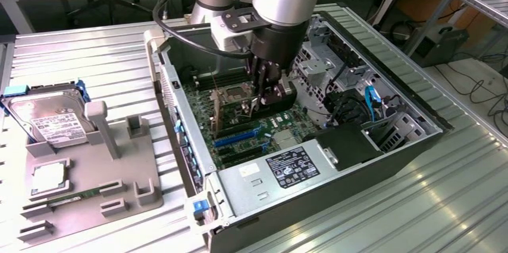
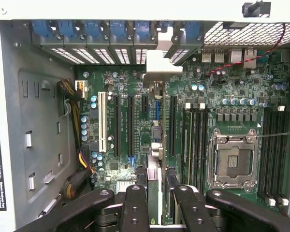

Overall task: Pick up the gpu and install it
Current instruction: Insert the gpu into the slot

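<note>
Here, in the exterior view, the black tool (image 1: 266, 95) reaches down inside the open grey metal computer case (image 1: 397, 146), half-closed on the thin dark gpu card (image 1: 216, 113), held upright over the green motherboard (image 1: 262, 131). In the wrist view, the card (image 2: 155, 145) stands edge-on between the fingers (image 2: 133, 208), above the slots. If tilted, I reckon it could miss the slot and jam.
</note>
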Robot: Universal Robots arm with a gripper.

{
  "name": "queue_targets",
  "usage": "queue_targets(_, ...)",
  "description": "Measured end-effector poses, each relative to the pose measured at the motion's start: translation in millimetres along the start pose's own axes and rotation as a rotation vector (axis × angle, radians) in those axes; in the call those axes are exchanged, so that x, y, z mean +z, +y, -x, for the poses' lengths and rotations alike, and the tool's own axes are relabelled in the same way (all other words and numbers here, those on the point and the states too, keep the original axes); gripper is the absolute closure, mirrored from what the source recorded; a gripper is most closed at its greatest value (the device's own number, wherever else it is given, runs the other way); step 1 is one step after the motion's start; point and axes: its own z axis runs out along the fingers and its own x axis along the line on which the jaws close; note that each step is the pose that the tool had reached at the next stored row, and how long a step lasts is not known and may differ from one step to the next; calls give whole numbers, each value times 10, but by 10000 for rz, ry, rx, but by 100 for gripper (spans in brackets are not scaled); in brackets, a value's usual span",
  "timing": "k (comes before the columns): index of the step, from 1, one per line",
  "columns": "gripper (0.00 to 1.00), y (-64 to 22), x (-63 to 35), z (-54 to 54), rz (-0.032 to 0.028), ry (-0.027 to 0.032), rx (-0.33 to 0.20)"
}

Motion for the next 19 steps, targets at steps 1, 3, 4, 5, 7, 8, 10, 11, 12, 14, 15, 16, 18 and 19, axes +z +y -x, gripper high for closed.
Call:
queue_targets(1, 74, 1, 2, 0, 0, 1, 0)
queue_targets(3, 74, 3, 6, 0, -1, 1, 0)
queue_targets(4, 74, 4, 7, 0, 0, 3, 0)
queue_targets(5, 74, 5, 9, 0, 0, 4, 0)
queue_targets(7, 74, 7, 13, 0, 0, 4, 0)
queue_targets(8, 74, 7, 15, 0, 0, 5, 0)
queue_targets(10, 74, 9, 18, 0, 0, 6, 0)
queue_targets(11, 74, 10, 20, 0, 0, 7, 0)
queue_targets(12, 74, 11, 22, 0, 0, 8, 0)
queue_targets(14, 74, 12, 26, 0, 0, 9, 0)
queue_targets(15, 74, 13, 28, 0, 0, 10, 0)
queue_targets(16, 74, 14, 30, 0, 0, 11, 0)
queue_targets(18, 74, 15, 33, -1, 0, 13, 0)
queue_targets(19, 74, 16, 35, -1, 0, 13, 0)
